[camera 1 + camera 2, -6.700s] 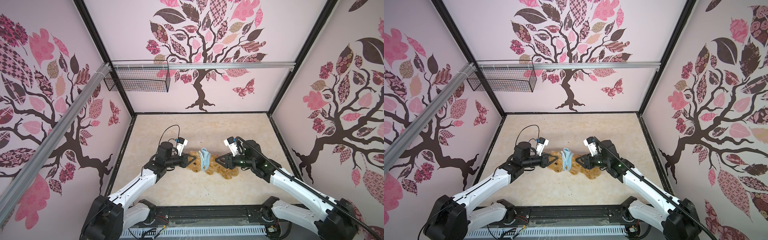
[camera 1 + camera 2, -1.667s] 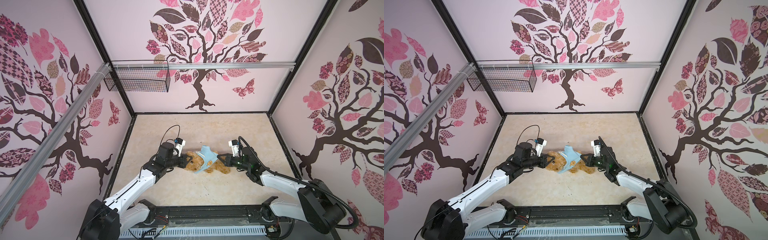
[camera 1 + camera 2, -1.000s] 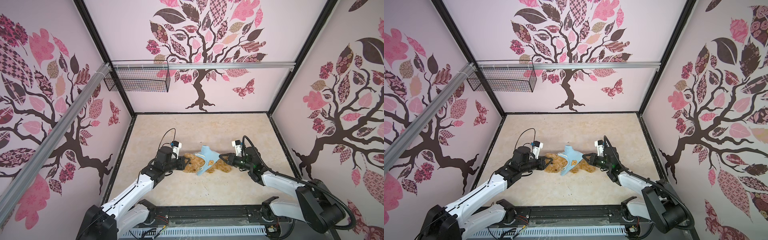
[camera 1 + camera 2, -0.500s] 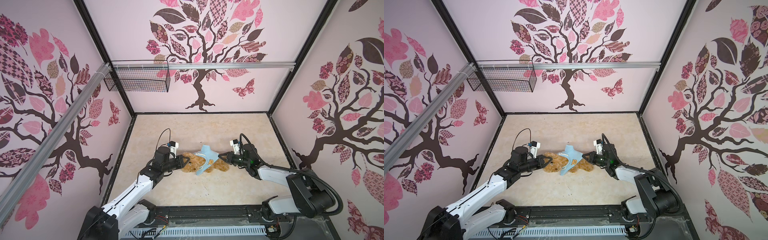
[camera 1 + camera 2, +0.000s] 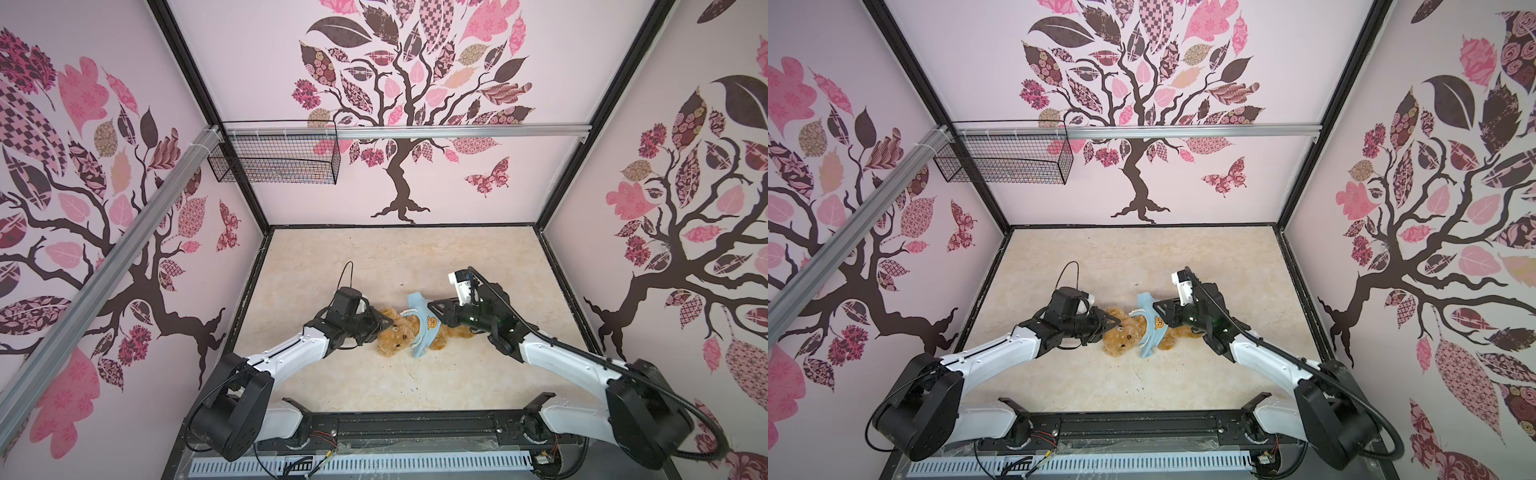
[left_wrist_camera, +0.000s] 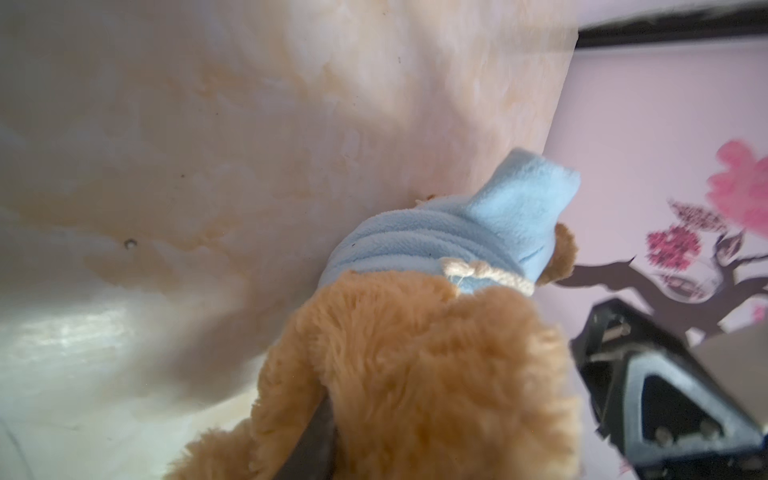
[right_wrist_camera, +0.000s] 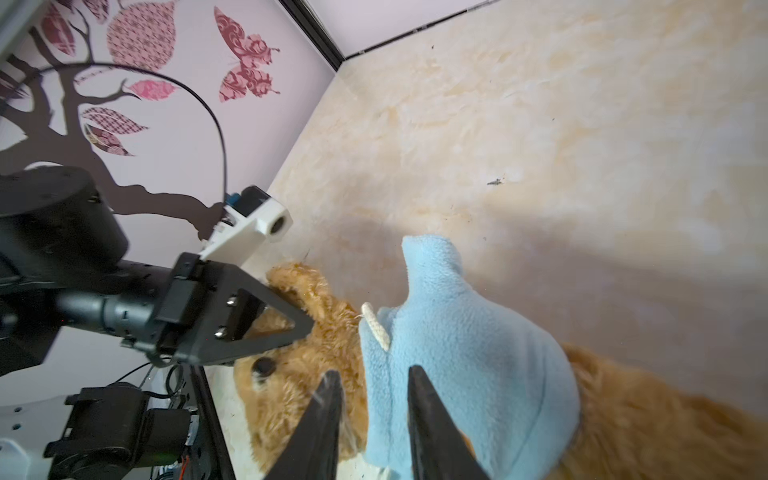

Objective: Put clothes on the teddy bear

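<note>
The teddy bear [image 5: 395, 338] [image 5: 1121, 338] lies mid-table with its head to the left, and the light-blue hooded shirt [image 5: 428, 328] [image 5: 1154, 328] covers its chest. My left gripper [image 5: 384, 328] [image 5: 1111, 326] is at the head. In the left wrist view one finger [image 6: 316, 440] sits between ear and head fur [image 6: 415, 353], well off centre, and the other finger is hidden. My right gripper [image 7: 374, 378] [image 5: 436, 313] stands open, its fingers astride the shirt's front edge [image 7: 478, 365] and the bear's chin fur [image 7: 299, 365].
A black wire basket [image 5: 274, 158] hangs from the aluminium rail on the back wall, at the left. Patterned walls and black frame posts enclose the beige table [image 5: 374, 257]. The right gripper's finger [image 6: 665, 395] shows beside the bear's head in the left wrist view.
The shirt, bunched at the bear's neck several seconds ago, now sits down over the torso. Within the last half second the left gripper's jaws have parted. The bear has shifted a little to the right.
</note>
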`<act>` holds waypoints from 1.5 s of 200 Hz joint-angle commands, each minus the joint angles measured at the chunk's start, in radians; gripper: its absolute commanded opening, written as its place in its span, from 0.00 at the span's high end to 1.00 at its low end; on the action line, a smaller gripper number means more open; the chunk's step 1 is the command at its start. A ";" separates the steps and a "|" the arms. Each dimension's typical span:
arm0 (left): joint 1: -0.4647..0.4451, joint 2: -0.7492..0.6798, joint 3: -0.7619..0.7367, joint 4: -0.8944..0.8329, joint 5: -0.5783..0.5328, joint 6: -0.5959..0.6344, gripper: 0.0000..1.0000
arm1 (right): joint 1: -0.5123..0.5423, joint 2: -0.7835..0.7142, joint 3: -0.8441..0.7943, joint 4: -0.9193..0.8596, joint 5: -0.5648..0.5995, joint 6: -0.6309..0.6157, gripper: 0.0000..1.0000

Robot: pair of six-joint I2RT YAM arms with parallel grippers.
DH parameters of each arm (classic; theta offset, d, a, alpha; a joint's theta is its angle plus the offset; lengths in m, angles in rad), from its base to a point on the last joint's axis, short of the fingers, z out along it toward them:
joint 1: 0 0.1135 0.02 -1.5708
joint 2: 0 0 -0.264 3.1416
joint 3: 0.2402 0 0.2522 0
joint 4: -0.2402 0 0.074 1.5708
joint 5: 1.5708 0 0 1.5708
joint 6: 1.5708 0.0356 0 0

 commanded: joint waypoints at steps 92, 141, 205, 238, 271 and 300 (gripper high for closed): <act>-0.056 -0.424 -0.110 -0.192 -0.325 0.439 0.08 | -0.071 0.567 0.295 -0.029 -0.086 -0.027 0.89; -0.075 -0.205 -0.023 -0.119 -0.324 0.527 0.06 | -0.071 0.599 0.329 -0.070 -0.078 -0.074 0.90; -0.077 0.033 0.107 -0.054 -0.258 0.533 0.10 | -0.071 0.608 0.333 -0.070 -0.084 -0.082 0.90; -0.076 0.072 0.140 -0.043 -0.278 0.547 0.24 | -0.071 0.605 0.339 -0.082 -0.077 -0.095 0.91; -0.077 0.090 0.162 -0.060 -0.230 0.518 0.56 | -0.072 0.576 0.354 -0.107 -0.073 -0.103 0.85; -0.075 0.052 0.148 -0.102 -0.221 0.443 0.81 | -0.071 0.444 0.341 -0.153 -0.030 -0.117 0.71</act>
